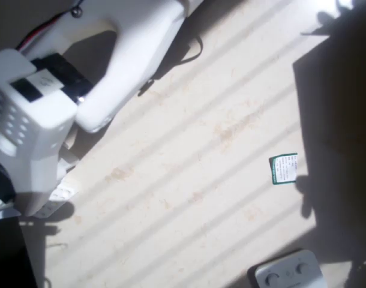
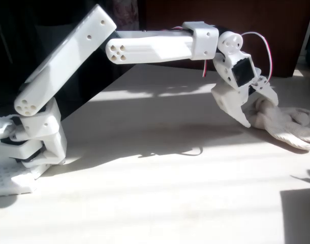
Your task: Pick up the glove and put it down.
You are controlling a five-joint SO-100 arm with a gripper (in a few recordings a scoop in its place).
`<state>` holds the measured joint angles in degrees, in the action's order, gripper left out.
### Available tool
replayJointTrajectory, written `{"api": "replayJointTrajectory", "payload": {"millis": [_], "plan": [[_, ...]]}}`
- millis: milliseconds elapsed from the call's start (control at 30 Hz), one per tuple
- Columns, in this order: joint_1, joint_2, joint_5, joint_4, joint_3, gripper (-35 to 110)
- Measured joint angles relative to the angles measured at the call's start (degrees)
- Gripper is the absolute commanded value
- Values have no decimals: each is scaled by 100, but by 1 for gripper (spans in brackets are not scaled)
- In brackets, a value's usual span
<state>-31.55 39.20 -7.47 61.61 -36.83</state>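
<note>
The arm (image 2: pixel 68 61) was seen as plain white throughout, with a black servo face set near its pincer (image 2: pixel 251 109) and thin red and white wires looped above that. The pincer itself was white. The glove (image 2: pixel 282 122), beside the pincer, was shown in cream-beige. The counter (image 1: pixel 189 180) was pale beige, crossed by slanting stripes of sunlight and shadow. On the counter a small card (image 1: pixel 284 169) was coloured white with a green border and faint print. Below the card in the overhead view, a grey device (image 1: pixel 289 271) with round grey buttons was seen.
</note>
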Motion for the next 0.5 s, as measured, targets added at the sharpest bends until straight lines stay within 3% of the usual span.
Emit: {"api": "replayJointTrajectory", "payload": {"millis": [500], "plan": [[0,-255,0,-360,44,29]]}}
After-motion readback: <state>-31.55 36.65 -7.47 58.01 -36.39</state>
